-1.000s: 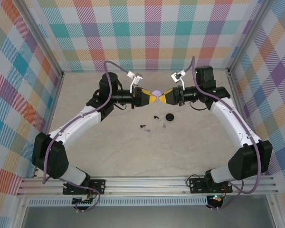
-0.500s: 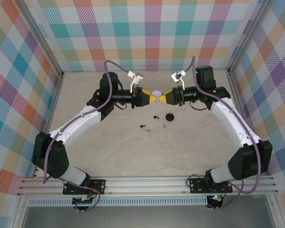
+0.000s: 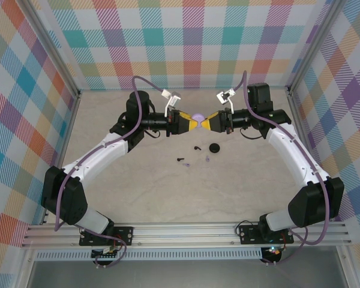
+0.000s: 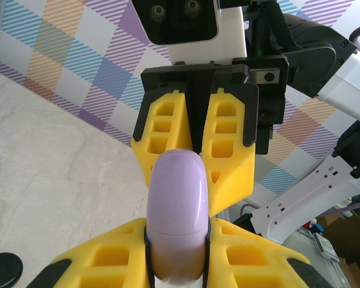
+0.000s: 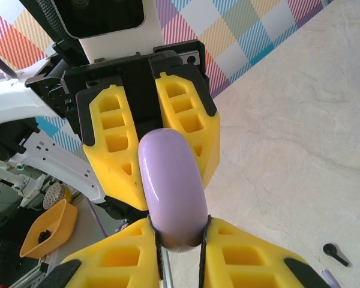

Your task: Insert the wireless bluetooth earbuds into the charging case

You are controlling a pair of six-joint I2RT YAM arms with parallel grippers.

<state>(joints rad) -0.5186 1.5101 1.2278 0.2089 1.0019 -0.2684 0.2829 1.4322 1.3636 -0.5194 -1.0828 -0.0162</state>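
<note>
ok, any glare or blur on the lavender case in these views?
Left wrist: case sharp, soft sheen, nothing blown out. Right wrist: same, table behind crisp too. Top: even light, no hard shadows; earbuds tiny, barely resolved.

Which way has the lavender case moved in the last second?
No. In the top view the lavender case keeps its spot relative to the black round case.

One case (image 3: 197,116), clamped from both sides
At its 9 o'clock the left pincer (image 3: 192,122), at 3 the right pincer (image 3: 204,122); earbuds (image 3: 196,147) on the table (image 3: 168,192) at 6.
</note>
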